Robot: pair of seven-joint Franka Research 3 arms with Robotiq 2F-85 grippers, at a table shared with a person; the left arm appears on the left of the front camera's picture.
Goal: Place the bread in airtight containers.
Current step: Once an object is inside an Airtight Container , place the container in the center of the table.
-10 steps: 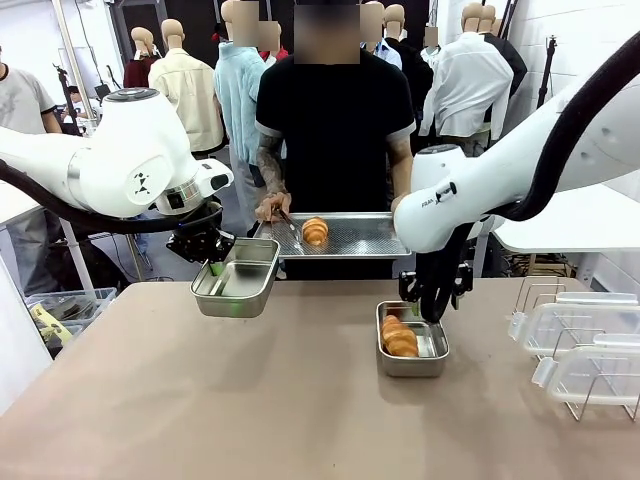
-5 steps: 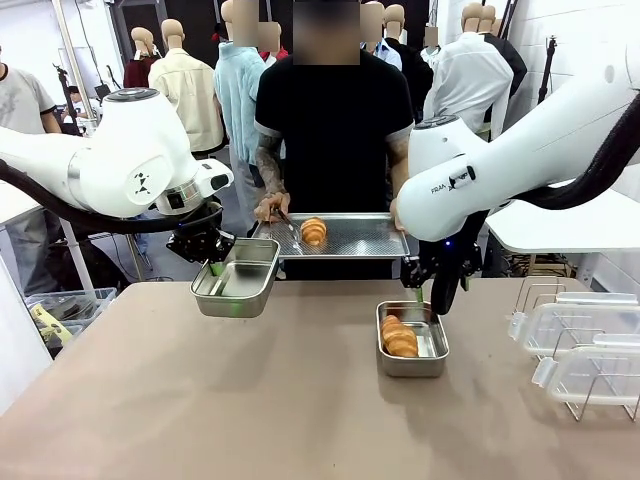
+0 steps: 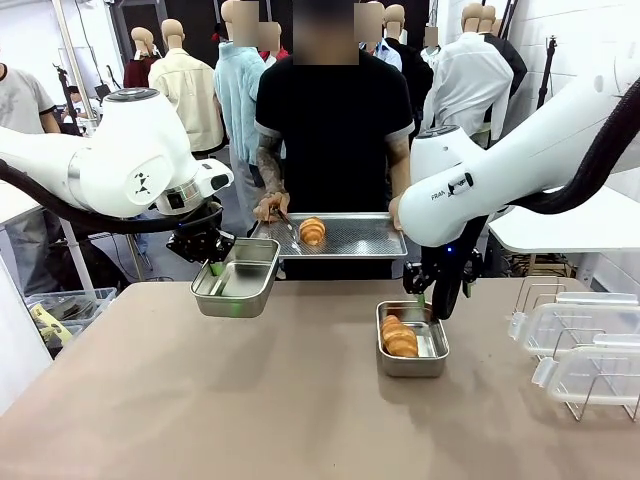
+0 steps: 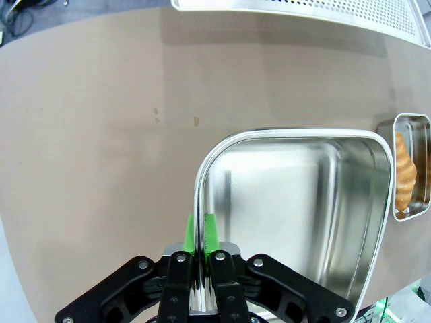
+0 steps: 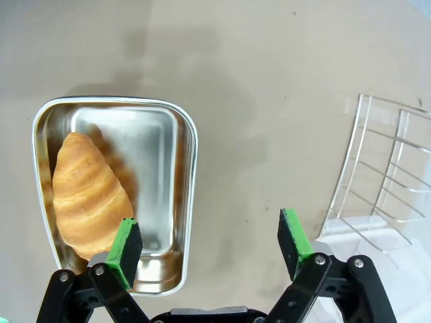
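Left claw (image 4: 201, 219) pinches the empty tin (image 4: 289, 195); right claw (image 5: 210, 232) spread — croissant (image 5: 91, 195) under one pad, wire rack (image 5: 394, 161) past the other, cut off.

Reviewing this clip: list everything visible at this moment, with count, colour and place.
table: one, tan, foreground
tins: two, steel; this one on the table, the empty one held by its rim at left
tray: one, steel, perforated, held by the person beyond the table
croissants: two, golden-brown; this one in the table tin, the other on the tray
lids: at least two, clear, on the rack
rack: one, wire, table's right edge
person's hands: two, at the tray's ends
left gripper: black, green pads, shut on the empty tin's rim
right gripper: black, green pads, open above the table tin's edge
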